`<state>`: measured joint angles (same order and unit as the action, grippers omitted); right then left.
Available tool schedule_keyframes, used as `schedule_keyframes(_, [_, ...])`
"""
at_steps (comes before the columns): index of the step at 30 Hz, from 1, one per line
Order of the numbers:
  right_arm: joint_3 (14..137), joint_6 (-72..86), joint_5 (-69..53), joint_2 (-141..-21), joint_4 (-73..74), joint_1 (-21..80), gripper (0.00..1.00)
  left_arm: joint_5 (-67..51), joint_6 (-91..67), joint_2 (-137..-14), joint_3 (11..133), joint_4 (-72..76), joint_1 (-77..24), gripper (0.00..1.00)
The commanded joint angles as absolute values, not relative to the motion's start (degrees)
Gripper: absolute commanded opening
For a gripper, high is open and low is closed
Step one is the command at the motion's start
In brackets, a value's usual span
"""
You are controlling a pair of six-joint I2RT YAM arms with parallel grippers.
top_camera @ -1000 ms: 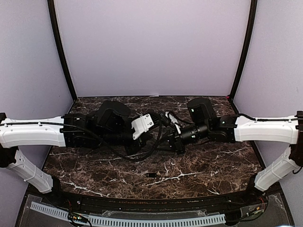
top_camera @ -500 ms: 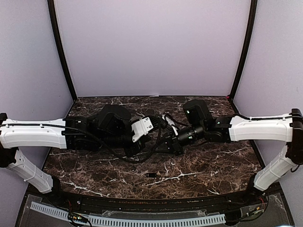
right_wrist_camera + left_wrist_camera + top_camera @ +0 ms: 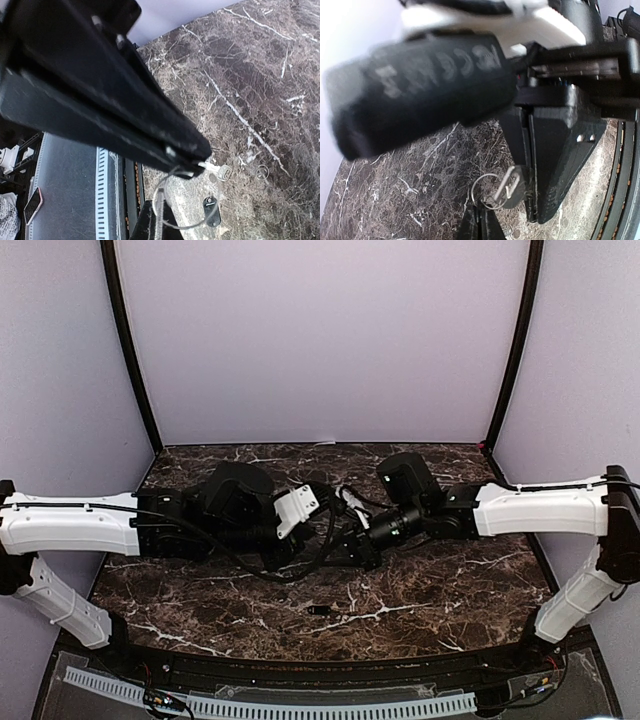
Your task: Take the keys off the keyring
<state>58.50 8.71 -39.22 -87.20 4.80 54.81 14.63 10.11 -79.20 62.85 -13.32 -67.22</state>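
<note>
My left gripper (image 3: 480,223) is shut on the thin wire keyring (image 3: 472,189), held above the marble table (image 3: 450,590). A silvery key (image 3: 512,184) hangs on the ring, and the right gripper's black fingers (image 3: 555,150) pinch it. In the right wrist view my right gripper (image 3: 156,222) is shut on that key, seen edge-on. There the ring (image 3: 188,226) loops out from the left gripper's fingertips (image 3: 190,150). In the top view both grippers (image 3: 330,525) (image 3: 352,538) meet mid-table. A dark oblong key (image 3: 211,205) (image 3: 320,610) and a small silvery key (image 3: 222,172) lie on the table below.
A tiny loose ring (image 3: 262,172) lies on the marble near the keys. The slotted cable tray (image 3: 300,708) runs along the near edge. A black cable (image 3: 300,570) hangs in a loop from the left wrist. Lilac walls enclose the back and sides.
The right arm has shifted left and its gripper has lowered slightly. The left arm has barely moved. The dark key on the table has stayed in place.
</note>
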Motion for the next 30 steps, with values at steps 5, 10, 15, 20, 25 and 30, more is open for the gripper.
schedule_keyframes(5, [60.7,7.1,-40.0,-88.4,5.6,57.2,0.00,15.3,7.1,-76.1,62.2,-6.8,-66.2,0.00])
schedule_keyframes(10, [60.2,8.8,-39.8,-88.1,3.5,57.2,0.00,13.8,5.9,-76.3,61.1,-6.7,-66.3,0.00])
schedule_keyframes(15, [59.3,10.7,-40.6,-87.2,2.0,57.1,0.00,14.6,6.3,-75.2,59.3,-7.0,-66.3,0.00])
schedule_keyframes(20, [59.2,11.2,-42.1,-86.7,2.1,57.1,0.00,18.0,9.3,-74.5,57.8,-7.2,-66.3,0.00])
schedule_keyframes(25, [58.6,11.2,-42.8,-85.5,1.8,57.0,0.00,19.1,10.5,-74.7,57.5,-7.5,-66.2,0.00])
schedule_keyframes(30, [58.4,11.9,-45.8,-85.0,0.7,57.0,0.00,18.9,11.7,-74.7,57.0,-7.1,-66.3,0.00])
